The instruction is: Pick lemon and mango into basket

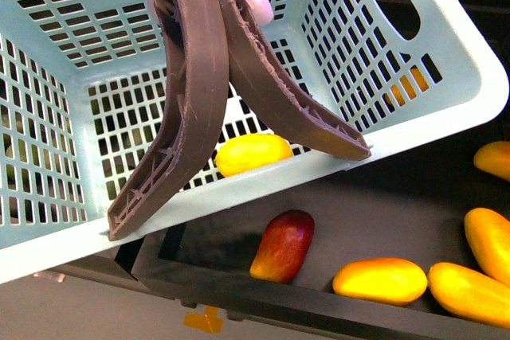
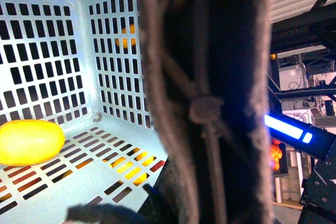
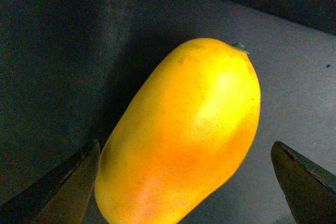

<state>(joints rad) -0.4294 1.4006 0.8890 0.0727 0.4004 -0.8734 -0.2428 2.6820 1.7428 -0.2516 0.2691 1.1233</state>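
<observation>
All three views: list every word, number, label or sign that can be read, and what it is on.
None readable. The basket, its handles, the lemon and the mango bear no print.
The yellow tag low in the front view and the background gear in the left wrist view are too blurred to read.

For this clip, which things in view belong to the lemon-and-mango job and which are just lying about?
Job: basket; lemon already inside it; mango framed by the open right gripper.
Lying about: red-blushed mango; other yellow mangoes in the dark tray.
</observation>
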